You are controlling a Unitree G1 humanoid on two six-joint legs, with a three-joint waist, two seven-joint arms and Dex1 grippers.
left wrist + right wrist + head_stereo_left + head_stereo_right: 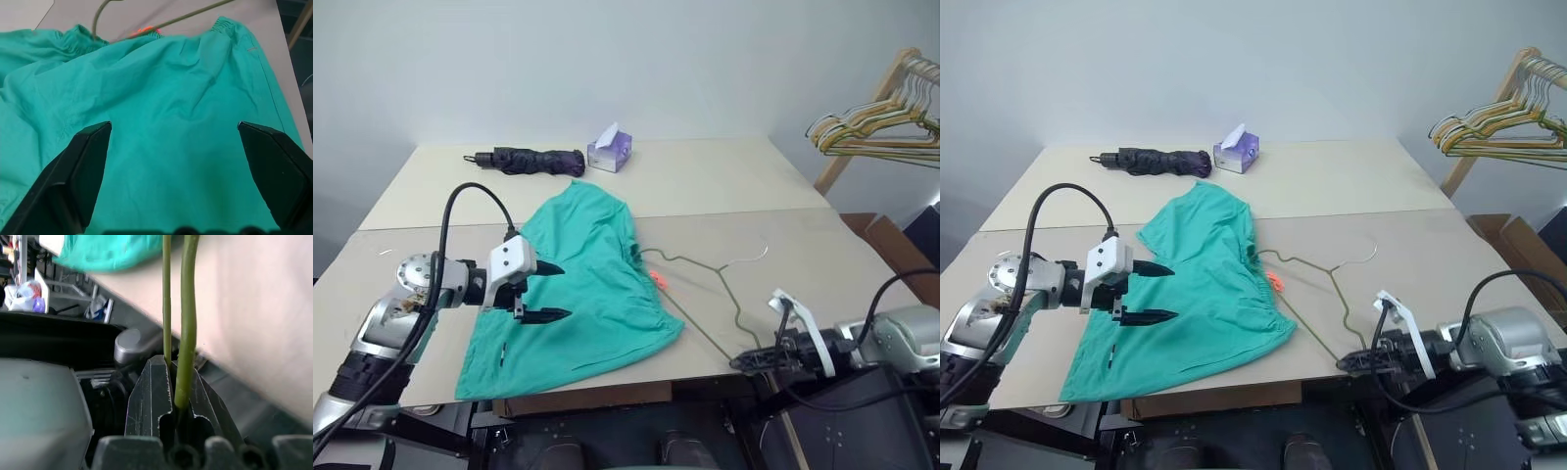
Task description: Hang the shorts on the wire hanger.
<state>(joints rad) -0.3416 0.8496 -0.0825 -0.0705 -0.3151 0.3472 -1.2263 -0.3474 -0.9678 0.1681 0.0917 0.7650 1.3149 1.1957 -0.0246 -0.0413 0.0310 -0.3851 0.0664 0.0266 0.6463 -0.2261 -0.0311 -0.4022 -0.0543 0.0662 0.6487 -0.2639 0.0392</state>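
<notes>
Right pincer [744, 360] clamps the wire hanger [729, 294] beside the shorts [587, 284]

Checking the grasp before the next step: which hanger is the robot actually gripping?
The thin bare wire hanger lying on the table, pinched at its near corner by the right gripper. The coloured hangers hang untouched on the wooden rack.
</notes>
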